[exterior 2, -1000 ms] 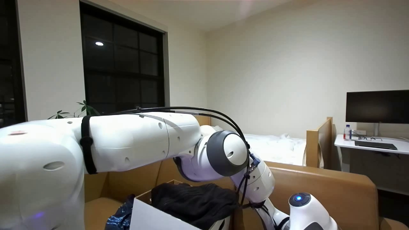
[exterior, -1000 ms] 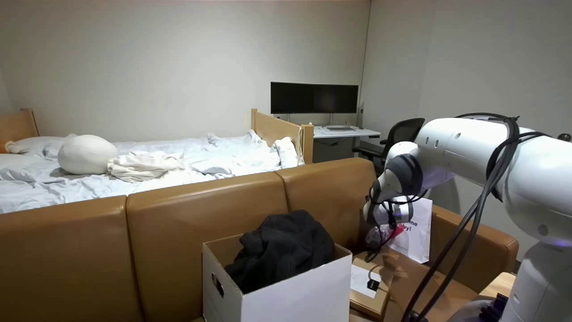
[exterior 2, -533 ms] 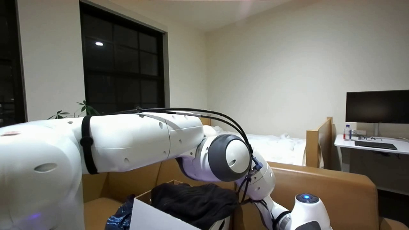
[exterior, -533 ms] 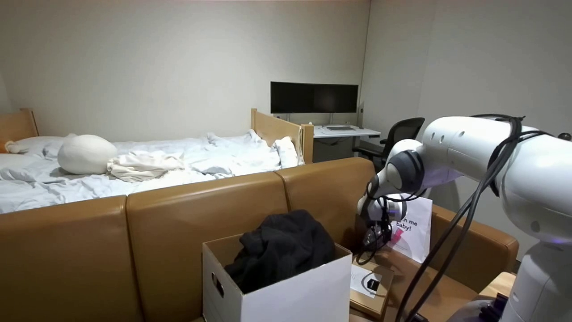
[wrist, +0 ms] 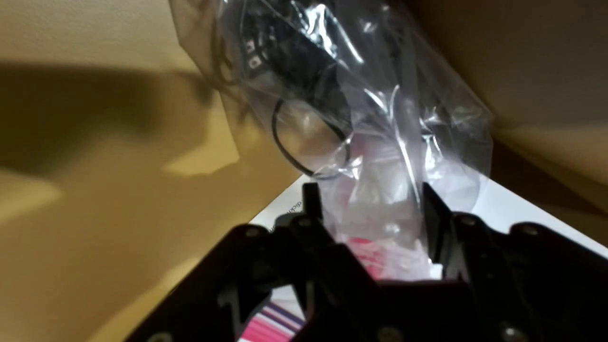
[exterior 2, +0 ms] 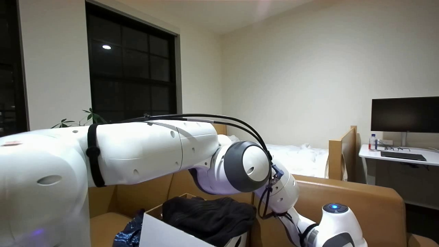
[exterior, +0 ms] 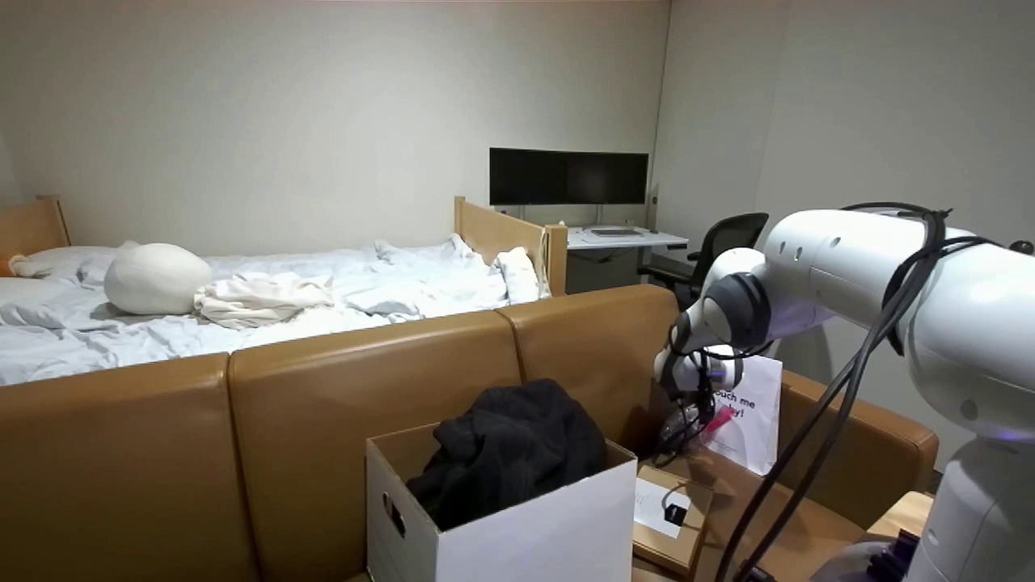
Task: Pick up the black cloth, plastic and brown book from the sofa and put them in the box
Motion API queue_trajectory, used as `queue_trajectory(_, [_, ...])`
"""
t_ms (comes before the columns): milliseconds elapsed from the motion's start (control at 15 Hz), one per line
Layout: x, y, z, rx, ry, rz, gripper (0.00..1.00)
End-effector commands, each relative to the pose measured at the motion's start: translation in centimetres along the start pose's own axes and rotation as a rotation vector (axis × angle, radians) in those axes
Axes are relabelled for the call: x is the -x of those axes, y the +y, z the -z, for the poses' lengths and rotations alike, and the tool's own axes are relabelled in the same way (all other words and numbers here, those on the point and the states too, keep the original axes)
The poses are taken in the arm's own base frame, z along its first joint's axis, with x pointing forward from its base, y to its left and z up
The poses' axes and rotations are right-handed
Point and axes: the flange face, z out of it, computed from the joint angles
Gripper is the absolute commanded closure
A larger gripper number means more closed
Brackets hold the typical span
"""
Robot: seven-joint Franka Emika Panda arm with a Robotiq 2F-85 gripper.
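"So, what's different from half a second ago?"

"The end of the white robot arm (exterior: 849,267), with its black two-fingered gripper (wrist: 370,199), has moved a little lower. The white cardboard box (exterior: 538,529) sits just where it was."

"Is the gripper holding something?"

"Its fingers (wrist: 312,202) stand part way apart. The shiny see-through plastic wrapper (wrist: 375,118) is between them, but I can't tell if they pinch it."

"Where's that wrapper?"

"Away from the box, on the same side as the flat brown book (exterior: 687,543) with a pale label (exterior: 653,509). The book is closer, just beside the box, on the tan leather sofa (exterior: 388,380). A white printed bag (exterior: 752,420) stands on that side too."

"And what's in the box?"

"The soft black cloth (exterior: 517,453). It's heaped up higher than the rim, same as before."

"And in the wrapper?"

"A dark lump (wrist: 299,61) and a thin black loop (wrist: 286,153) show through it. I can't tell if they're inside or behind."
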Motion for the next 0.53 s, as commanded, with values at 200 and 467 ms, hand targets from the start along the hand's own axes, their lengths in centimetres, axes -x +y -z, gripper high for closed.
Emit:
queue_trajectory(200, [0.01, 0.07, -0.17, 0.031, 0.004, -0.016, 0.98])
queue_trajectory(467, [0.28, 0.12, -0.22, 0.080, 0.018, 0.032, 1.00])
